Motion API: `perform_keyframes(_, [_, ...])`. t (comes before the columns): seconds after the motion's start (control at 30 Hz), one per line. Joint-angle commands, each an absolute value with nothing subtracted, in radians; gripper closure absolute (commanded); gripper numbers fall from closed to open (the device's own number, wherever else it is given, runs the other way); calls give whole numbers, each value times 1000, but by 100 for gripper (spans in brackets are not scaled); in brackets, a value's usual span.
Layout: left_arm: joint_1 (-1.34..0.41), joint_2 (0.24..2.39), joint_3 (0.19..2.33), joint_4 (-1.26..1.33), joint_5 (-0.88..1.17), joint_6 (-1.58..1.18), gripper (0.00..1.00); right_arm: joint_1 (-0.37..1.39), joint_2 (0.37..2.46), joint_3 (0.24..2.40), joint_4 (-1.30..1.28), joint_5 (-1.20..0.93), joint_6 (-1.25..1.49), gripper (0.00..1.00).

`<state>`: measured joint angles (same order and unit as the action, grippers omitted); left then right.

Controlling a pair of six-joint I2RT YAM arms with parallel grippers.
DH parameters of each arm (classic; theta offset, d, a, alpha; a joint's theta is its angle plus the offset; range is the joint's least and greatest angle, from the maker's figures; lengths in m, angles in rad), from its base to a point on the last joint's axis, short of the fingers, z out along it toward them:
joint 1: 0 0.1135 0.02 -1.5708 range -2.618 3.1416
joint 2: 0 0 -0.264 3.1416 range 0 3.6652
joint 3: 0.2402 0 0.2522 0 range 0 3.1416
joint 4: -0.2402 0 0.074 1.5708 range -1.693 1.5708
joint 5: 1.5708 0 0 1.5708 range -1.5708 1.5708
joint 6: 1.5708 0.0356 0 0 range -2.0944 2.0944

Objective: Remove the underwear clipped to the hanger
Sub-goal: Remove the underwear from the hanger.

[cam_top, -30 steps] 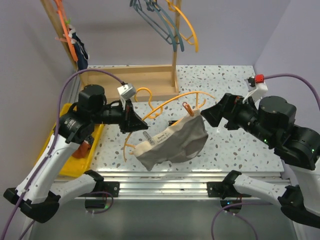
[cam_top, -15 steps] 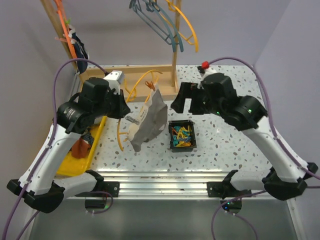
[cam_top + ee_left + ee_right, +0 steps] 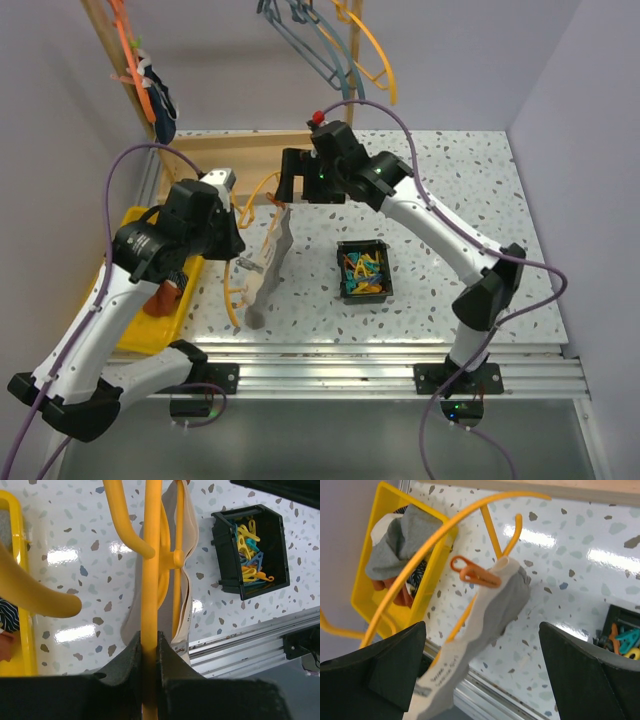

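**Underwear hangs clipped to a yellow hanger held up by the left arm**

The speckled table (image 3: 450, 190) fills the scene, with a wooden rack (image 3: 262, 152) along its far left side. Both arms reach in over the table's left half.

The left gripper (image 3: 150, 647) is clenched tight on the straight bar of the yellow hanger (image 3: 151, 570), its two black fingers (image 3: 131, 655) pressing the bar from either side. It holds the hanger off the table, tilted so that its curved loops point down toward the near edge.

The grey underwear (image 3: 271, 258), edged with light trim, hangs limp from the hanger, between the left gripper and the black bin. Its lower end droops close to the tabletop.

The right gripper (image 3: 291, 183) is just above the top of the underwear. Its fingers (image 3: 380, 665) are spread wide and grasp nothing.

A yellow tray (image 3: 128, 335) lies at the left edge of the table and holds a bundle of other garments (image 3: 400, 537), grey on top.

A black bin (image 3: 345, 290) to the right of the underwear holds a jumble of coloured clips (image 3: 248, 555).

An orange clip (image 3: 472, 574) pinches the top corner of the underwear to the hanger wire.
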<state>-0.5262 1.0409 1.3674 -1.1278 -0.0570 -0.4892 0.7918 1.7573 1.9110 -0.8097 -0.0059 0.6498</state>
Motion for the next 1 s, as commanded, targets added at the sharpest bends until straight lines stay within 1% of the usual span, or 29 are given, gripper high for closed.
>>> perform_keyframes(0.0, [-529,1002,1355,-1098,-71,-528,100,807,1860,2043,-832,69,710,2])
perform_keyframes(0.03, [-529,1002,1350,-1097,-75,-531,100,813,1894,2113,-860,81,722,2])
perform_keyframes(0.13, [-528,1005,1353,-1089,-75,-546,100,824,1992,2230,-951,123,730,2])
perform_keyframes(0.23, [-528,1009,1354,-1072,-71,-555,100,834,2042,2272,-986,161,742,2])
perform_keyframes(0.4, [-529,1020,1384,-1077,-92,-549,100,836,2060,2267,-1064,256,771,2])
perform_keyframes(0.5, [-528,1023,1399,-1097,-144,-545,100,833,2037,2232,-1106,333,791,2])
perform_keyframes(0.6, [-529,1022,1407,-1108,-172,-542,100,825,1976,2145,-1117,417,818,2])
perform_keyframes(0.63, [-528,1020,1405,-1109,-178,-541,100,816,1939,2094,-1115,429,833,2])
perform_keyframes(0.77, [-529,1014,1396,-1112,-193,-543,100,784,1882,2002,-1117,431,857,2])
perform_keyframes(0.83, [-528,1014,1390,-1109,-192,-541,100,770,1864,1968,-1106,382,850,2])
perform_keyframes(0.87, [-528,1015,1384,-1105,-189,-540,100,772,1824,1944,-1012,342,824,2])
perform_keyframes(0.9, [-529,1019,1381,-1101,-181,-538,100,772,1801,1886,-958,243,781,2])
perform_keyframes(0.97, [-528,1019,1374,-1094,-173,-535,100,772,1752,1826,-794,157,759,2])
